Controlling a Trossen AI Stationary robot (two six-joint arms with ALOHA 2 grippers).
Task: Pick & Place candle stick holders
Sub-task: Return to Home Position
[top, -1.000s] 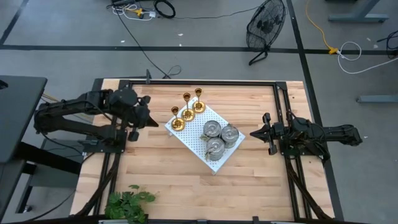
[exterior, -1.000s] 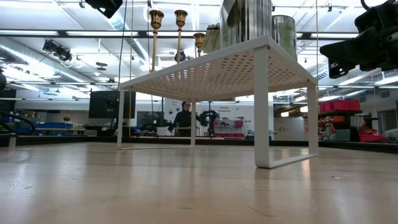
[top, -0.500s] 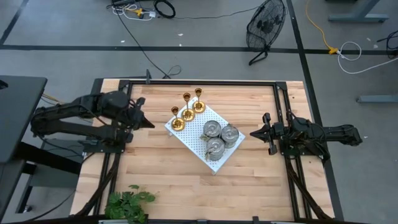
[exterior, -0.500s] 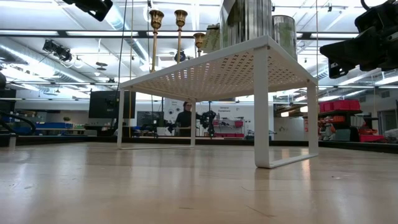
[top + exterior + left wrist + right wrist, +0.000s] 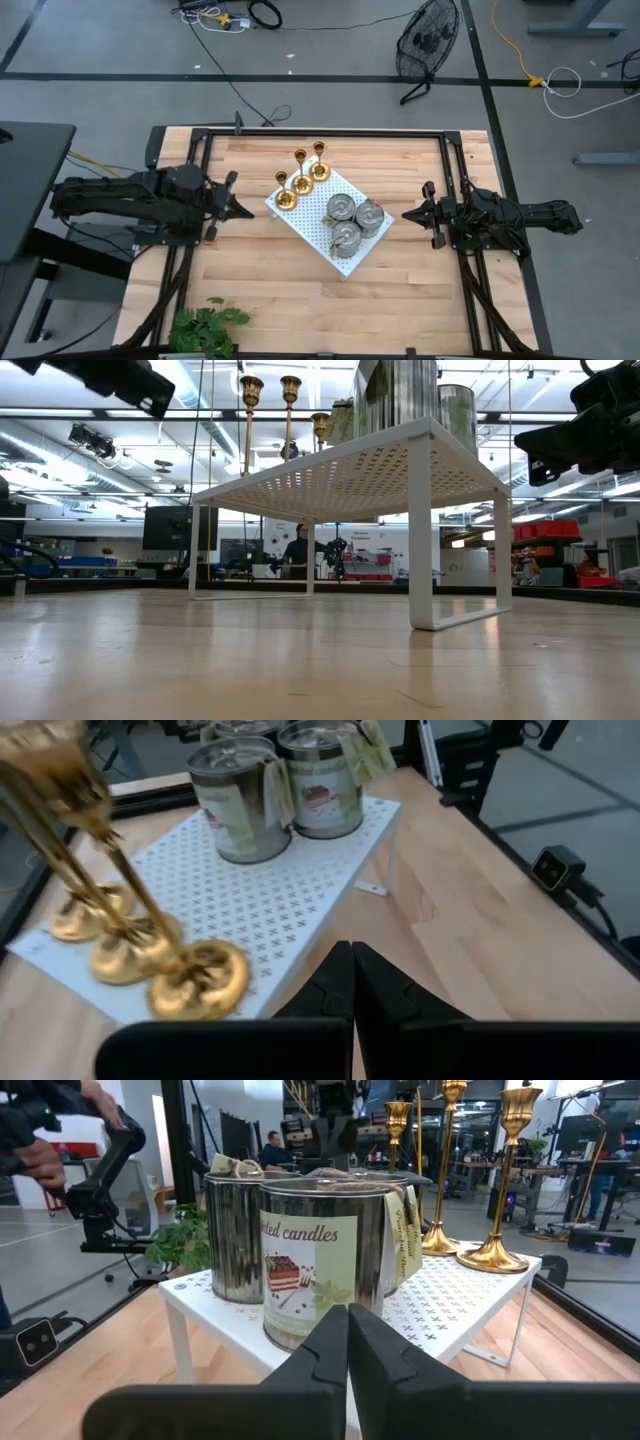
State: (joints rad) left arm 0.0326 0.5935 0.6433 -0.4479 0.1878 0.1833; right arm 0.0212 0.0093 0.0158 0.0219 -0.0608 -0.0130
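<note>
Three brass candle stick holders [image 5: 300, 180] stand on their round bases at the far left end of a white perforated board [image 5: 305, 225]. Three squat silver tins [image 5: 350, 222] stand on the board's right end. My left gripper [image 5: 248, 211] is shut, hovering left of the board with nothing in it. In the left wrist view its fingertips [image 5: 352, 958] point toward the brass holders [image 5: 150, 955] and tins [image 5: 280, 795]. My right gripper [image 5: 406, 214] waits shut to the right of the board, facing the tins [image 5: 310, 1270] and brass holders [image 5: 495, 1180].
The board is a small raised shelf on white legs [image 5: 420, 540]. A green leafy plant [image 5: 205, 328] sits at the table's near left corner. Black frame rails [image 5: 450, 150] run along the table's sides. Bare wood lies near of the board.
My left gripper has sunk lower and shifted a little toward the table's near edge. Its fingers have tipped up closer to level, and it stays shut.
</note>
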